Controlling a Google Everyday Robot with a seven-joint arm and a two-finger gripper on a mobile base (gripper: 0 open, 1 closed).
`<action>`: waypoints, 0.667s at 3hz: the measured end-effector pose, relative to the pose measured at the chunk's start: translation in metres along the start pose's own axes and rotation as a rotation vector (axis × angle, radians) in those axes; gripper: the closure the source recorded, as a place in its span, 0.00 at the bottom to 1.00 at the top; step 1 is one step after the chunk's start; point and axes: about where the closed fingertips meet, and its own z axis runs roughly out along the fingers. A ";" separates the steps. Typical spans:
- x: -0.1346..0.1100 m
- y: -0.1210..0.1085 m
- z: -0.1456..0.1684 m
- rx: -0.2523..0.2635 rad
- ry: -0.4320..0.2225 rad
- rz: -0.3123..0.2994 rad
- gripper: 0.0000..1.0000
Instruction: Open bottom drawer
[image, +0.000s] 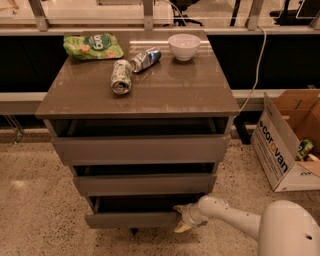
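Observation:
The bottom drawer (131, 219) is the lowest and shortest grey-brown front of the three-drawer cabinet. It stands pulled out a little, with a dark gap above its front. My gripper (180, 218) is at the drawer front's right end, at its top edge. One pale finger (181, 228) points down past the front. The white arm (235, 220) reaches in from the lower right.
The middle drawer (144, 183) and top drawer (141, 148) also stand slightly out. On the cabinet top (90, 97) lie a green chip bag (93, 46), two cans (121, 76), and a white bowl (184, 46). A cardboard box (288, 141) stands on the floor at right.

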 end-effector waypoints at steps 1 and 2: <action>-0.001 0.012 -0.001 -0.017 0.003 -0.004 0.46; -0.011 0.041 -0.001 -0.066 0.003 -0.024 0.46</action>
